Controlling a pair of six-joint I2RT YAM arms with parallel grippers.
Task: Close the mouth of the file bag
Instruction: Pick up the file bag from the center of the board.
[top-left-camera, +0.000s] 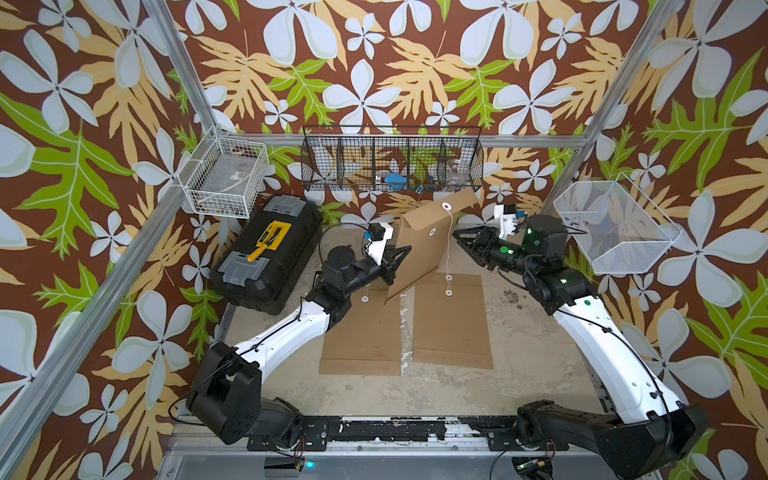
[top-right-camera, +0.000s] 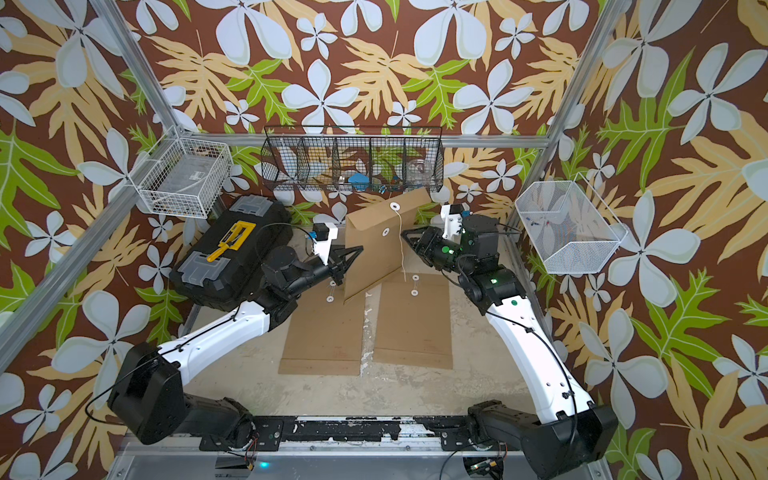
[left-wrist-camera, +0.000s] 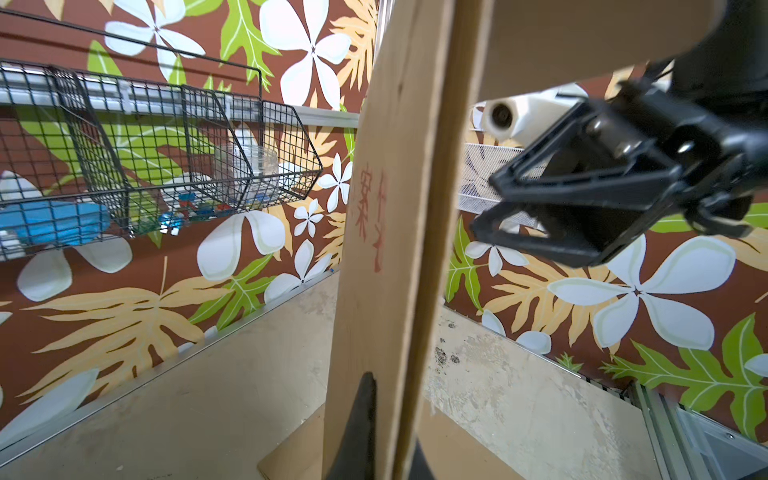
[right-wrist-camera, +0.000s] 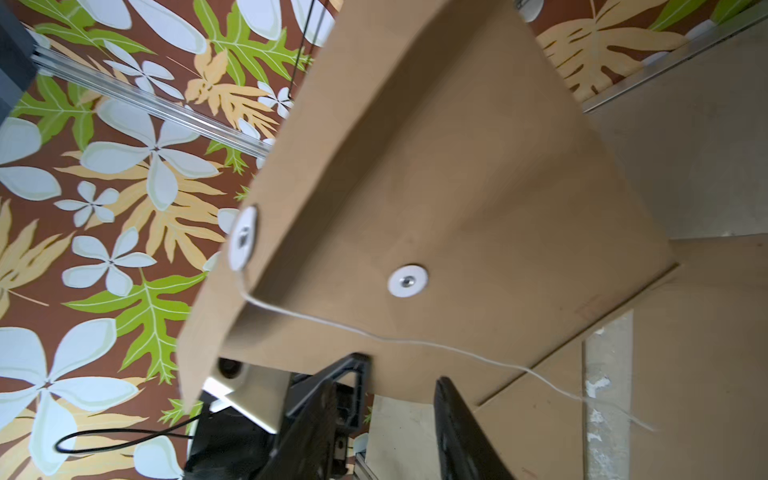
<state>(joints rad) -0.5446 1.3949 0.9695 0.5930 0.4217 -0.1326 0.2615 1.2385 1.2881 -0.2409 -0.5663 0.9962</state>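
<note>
Between the squeezing jaws of the left gripper (top-left-camera: 405, 249), a flat brown paper bag (top-left-camera: 424, 237) stood tilted, pinched at its edge. Right gripper (top-left-camera: 456, 235) jaws were apart, beside its thin white string (top-left-camera: 450, 243).

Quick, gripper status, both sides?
Left gripper: closed on the file bag edge.
Right gripper: open, holding nothing, beside the bag.

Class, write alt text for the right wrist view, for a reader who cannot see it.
A brown file bag fills the view, its flap folded over. A white string trails loose from the flap disc, not wound on the body disc. The right gripper is open by the bag's edge.
</note>
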